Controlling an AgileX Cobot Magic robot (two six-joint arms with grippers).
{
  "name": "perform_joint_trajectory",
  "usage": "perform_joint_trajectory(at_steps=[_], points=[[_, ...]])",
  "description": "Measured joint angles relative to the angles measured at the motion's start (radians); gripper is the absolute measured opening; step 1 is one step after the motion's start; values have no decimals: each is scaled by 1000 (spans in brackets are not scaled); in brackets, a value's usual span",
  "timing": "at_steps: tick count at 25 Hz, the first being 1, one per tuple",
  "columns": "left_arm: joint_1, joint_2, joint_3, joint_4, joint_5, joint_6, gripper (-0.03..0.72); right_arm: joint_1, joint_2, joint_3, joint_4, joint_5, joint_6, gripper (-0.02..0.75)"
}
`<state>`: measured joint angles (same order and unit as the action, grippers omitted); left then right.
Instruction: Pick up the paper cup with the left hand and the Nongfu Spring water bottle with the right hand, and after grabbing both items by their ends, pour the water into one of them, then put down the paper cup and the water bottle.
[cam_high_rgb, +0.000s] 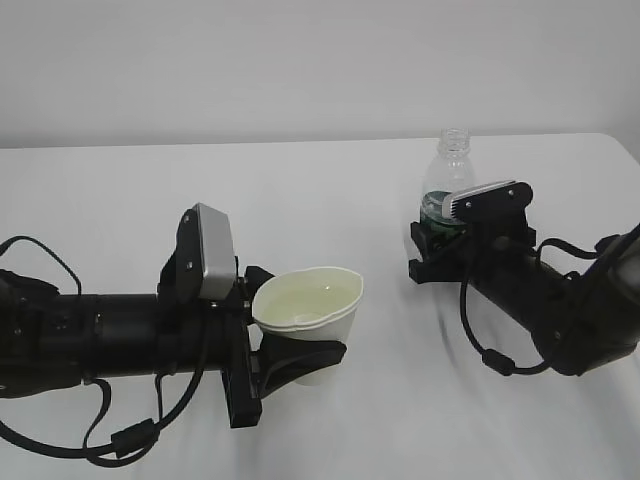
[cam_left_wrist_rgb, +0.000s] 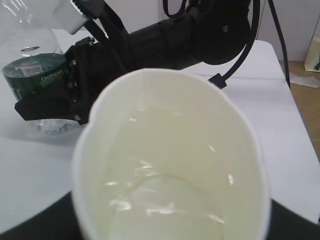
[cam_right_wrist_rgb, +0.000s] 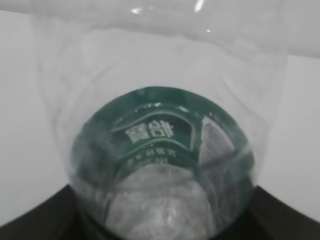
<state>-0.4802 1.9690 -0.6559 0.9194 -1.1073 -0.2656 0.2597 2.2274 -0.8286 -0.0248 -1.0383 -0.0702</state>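
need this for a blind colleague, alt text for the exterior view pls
The left hand grips a paper cup of water, while the right hand grips an upright water bottle on the white table.

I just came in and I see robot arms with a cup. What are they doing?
Two robot arms are each holding something. The left claw grips a white paper cup that has water in it. The right claw is closed around a clear water bottle with a green label, standing upright on the white table. The bottle has no cap and looks nearly empty, so the pouring seems done.
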Motion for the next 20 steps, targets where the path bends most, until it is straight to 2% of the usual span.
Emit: perform_joint_trajectory(at_steps=[15,20], points=[[0,0,0,0,0,0,414,0,7,0,2,-13,42,447],[0,0,0,0,0,0,414,0,7,0,2,-13,45,512]])
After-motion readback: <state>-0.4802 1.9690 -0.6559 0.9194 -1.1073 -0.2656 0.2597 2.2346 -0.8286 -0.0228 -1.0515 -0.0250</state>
